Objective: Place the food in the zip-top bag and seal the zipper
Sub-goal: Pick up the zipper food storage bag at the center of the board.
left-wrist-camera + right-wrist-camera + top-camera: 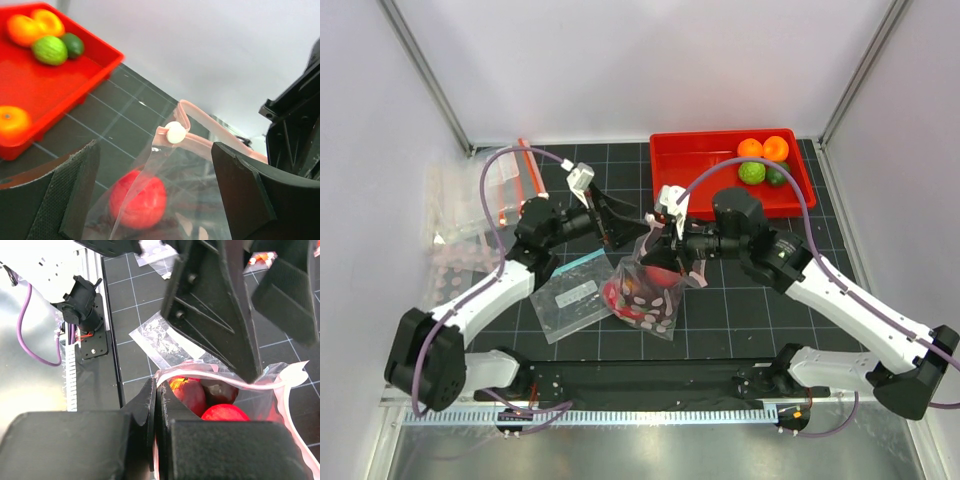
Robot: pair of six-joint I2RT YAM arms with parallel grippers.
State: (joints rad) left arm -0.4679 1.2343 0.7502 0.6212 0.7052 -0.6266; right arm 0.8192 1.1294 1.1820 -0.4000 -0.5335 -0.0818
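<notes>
The dotted zip-top bag (pixel 655 305) hangs mouth up at the table's middle. My right gripper (pixel 657 246) is shut on the near edge of its mouth (pixel 158 388). Inside it I see a red round fruit (pixel 224 413), a red fruit with a yellow patch (pixel 189 392) and a dark fruit (pixel 220 389). The reddish zipper strip (pixel 210 128) carries a white slider (pixel 175 133). My left gripper (pixel 619 234) is open and empty, its fingers (pixel 70 192) either side of the bag's mouth (pixel 155 150). The red fruit shows through the plastic (pixel 137 199). Dragon fruit and grapes are hidden.
A plain clear bag with teal strip and white label (pixel 572 292) lies flat left of the dotted bag. Several spare bags (pixel 460 215) are piled at far left. A red tray (pixel 695 170) at the back right holds oranges (pixel 763 148) and limes (pixel 752 173).
</notes>
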